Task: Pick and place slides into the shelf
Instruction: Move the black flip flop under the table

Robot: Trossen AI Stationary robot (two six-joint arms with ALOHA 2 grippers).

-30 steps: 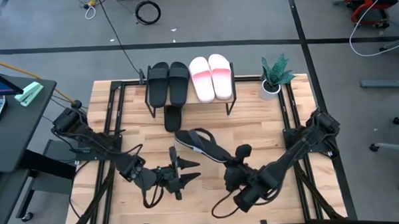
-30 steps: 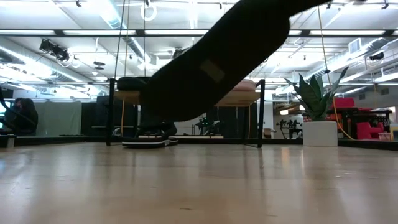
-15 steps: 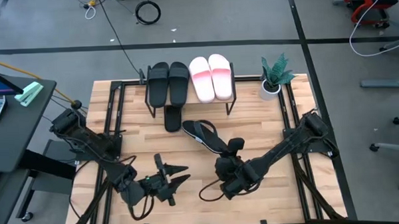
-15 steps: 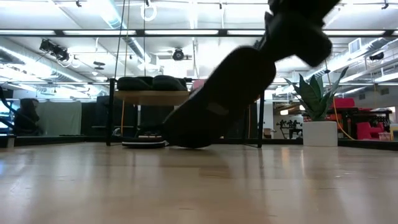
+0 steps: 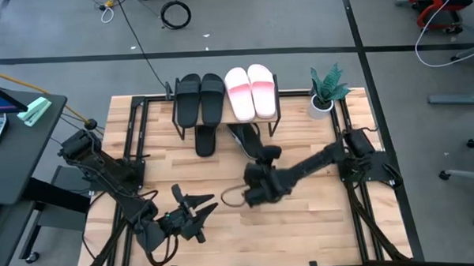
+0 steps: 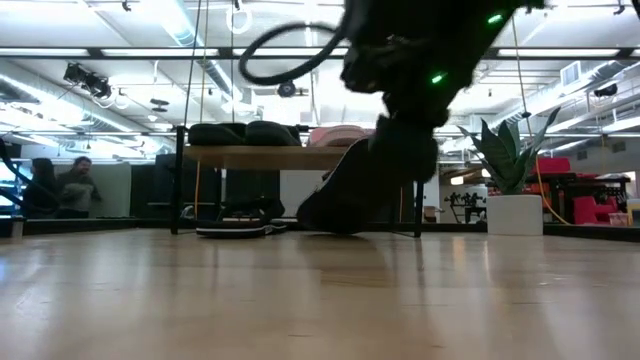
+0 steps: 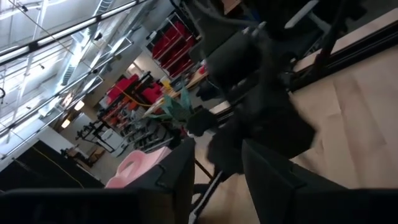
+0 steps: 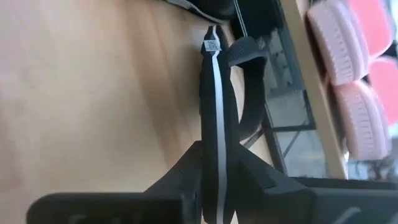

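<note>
Right gripper, reaching toward the shelf from the table's middle, has its fingers clamped on the sole of a black slide, held on edge with the toe already under the shelf's front rail, below the pink pair. Two black slides sit on the shelf top and another lies on the table under it. Left gripper waits near the table's front edge, its fingers spread and holding nothing.

Risk, as a judgement: tilted like this, the slide could catch a shelf leg or nudge the rack, or topple onto its side when let go.

Compared with a second ago, the right arm has carried the slide from mid-table up to the shelf, and the left arm has moved slightly to the left.
</note>
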